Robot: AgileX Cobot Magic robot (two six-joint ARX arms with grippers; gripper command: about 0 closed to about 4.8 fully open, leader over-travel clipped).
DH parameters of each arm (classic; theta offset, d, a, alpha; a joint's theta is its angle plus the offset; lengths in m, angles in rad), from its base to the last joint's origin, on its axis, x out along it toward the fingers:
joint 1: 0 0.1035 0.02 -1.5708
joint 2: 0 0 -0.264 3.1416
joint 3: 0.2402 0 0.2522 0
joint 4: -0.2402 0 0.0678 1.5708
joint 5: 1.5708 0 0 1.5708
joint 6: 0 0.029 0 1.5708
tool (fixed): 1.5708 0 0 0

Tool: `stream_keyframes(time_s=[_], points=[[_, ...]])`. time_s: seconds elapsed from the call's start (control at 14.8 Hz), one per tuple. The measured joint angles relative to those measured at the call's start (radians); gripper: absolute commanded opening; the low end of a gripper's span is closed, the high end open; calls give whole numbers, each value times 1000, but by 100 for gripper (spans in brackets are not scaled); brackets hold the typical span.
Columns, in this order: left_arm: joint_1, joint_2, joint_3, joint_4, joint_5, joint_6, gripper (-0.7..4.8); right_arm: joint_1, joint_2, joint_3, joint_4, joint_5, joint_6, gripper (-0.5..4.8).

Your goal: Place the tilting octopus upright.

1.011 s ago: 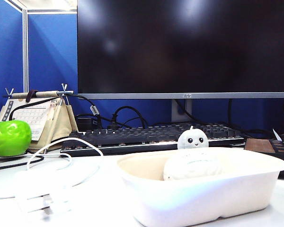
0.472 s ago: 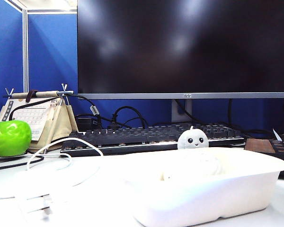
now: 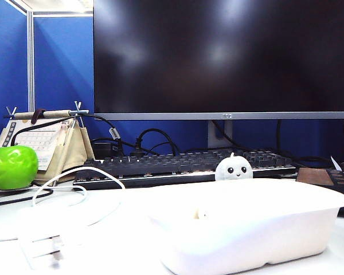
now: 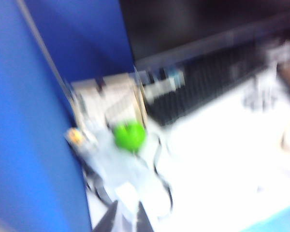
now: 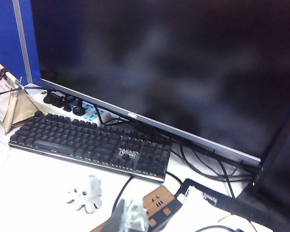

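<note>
Nothing on the desk is shifting between frames. Octopus (image 3: 234,168) is sitting upright beside keyboard (image 3: 183,165); task looking done. Right gripper (image 5: 130,218) clenched, empty; left gripper (image 4: 125,217) blurred, cannot tell.

Left gripper (image 4: 124,218): two dark, tapered fingers, heavily blurred. Right gripper (image 5: 129,217): dark fingers with pale, glossy translucent pads at tips.
</note>
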Motion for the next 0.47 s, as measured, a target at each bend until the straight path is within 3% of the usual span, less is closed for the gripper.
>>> stream_keyframes(time_s=[0.2,0.47], points=[[0,2,-188,126,61,1,48,2,-107,-92,27,84,3,-6],[0,4,-427,490,298,-4,48,3,-240,-312,207,105,3,-5]])
